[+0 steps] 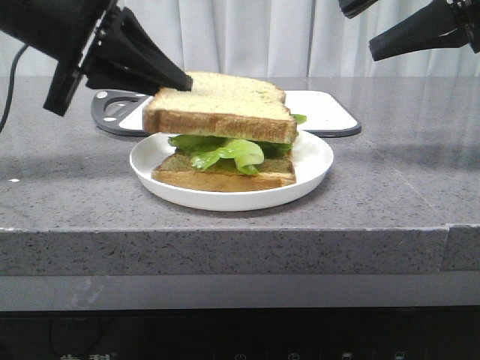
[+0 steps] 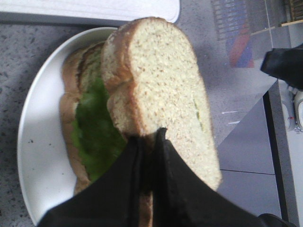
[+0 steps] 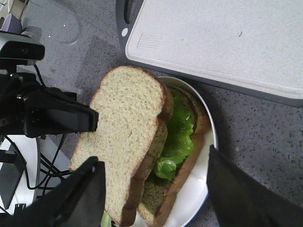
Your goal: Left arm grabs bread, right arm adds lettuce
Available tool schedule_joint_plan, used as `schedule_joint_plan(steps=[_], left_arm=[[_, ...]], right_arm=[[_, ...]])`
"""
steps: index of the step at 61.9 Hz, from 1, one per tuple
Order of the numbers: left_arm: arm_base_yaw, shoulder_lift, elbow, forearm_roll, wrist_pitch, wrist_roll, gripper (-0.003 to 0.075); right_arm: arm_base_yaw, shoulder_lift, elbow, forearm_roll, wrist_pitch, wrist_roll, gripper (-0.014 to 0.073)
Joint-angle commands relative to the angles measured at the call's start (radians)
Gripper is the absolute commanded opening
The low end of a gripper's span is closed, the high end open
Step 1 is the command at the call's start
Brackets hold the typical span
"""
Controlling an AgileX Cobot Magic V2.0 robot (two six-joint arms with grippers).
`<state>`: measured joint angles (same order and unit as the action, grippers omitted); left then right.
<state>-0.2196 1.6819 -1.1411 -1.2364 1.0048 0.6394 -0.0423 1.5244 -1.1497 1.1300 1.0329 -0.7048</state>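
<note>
Bread (image 1: 219,103), the thick square slice with a pale speckled face and golden-brown crust, hangs level in my left claw (image 1: 182,80), whose long black wedge fingers (image 2: 180,184) are pinched on its left edge. It hovers just above the bright green ruffled lettuce leaf (image 1: 225,152), which lies on a thinner bread slice (image 1: 225,178) in the round white plate (image 1: 311,161) near the middle of the grey speckled stone counter (image 1: 390,195). My right claw (image 1: 373,54) is raised high at the far right, well apart from the sandwich, its black fingers (image 3: 236,194) spread wide and holding nothing. Behind the plate lies a white cutting board with a dark grey rim (image 1: 330,112)
</note>
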Motion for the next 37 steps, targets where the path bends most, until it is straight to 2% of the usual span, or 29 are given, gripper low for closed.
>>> schedule_joint_plan(steps=[1, 8, 13, 18, 25, 30, 37], left_arm=[[0.001, -0.031, -0.027, -0.077, 0.022, 0.005, -0.002], [0.001, -0.031, -0.027, -0.077, 0.022, 0.016, -0.0003], [0.001, -0.031, -0.027, -0.077, 0.022, 0.016, 0.0067], [0.001, -0.031, -0.027, -0.077, 0.022, 0.016, 0.0182], [0.001, -0.031, -0.027, -0.072, 0.027, 0.022, 0.0401], [0.004, -0.031, -0.029, -0.048, 0.032, 0.022, 0.0524], [0.018, -0.032, -0.045, -0.01, 0.053, 0.022, 0.0558]], right_arm=[[-0.005, -0.04, -0.032, 0.041, 0.015, -0.013, 0.0477], [-0.005, -0.04, -0.032, 0.04, 0.015, -0.013, 0.0477], [-0.005, -0.04, -0.032, 0.04, 0.015, -0.013, 0.0477], [-0.005, -0.04, -0.032, 0.04, 0.015, -0.013, 0.0477], [-0.005, -0.04, -0.032, 0.041, 0.013, -0.013, 0.0477], [-0.005, -0.04, -0.032, 0.036, 0.006, -0.013, 0.0477], [-0.005, -0.053, -0.032, 0.017, 0.002, -0.013, 0.0477]])
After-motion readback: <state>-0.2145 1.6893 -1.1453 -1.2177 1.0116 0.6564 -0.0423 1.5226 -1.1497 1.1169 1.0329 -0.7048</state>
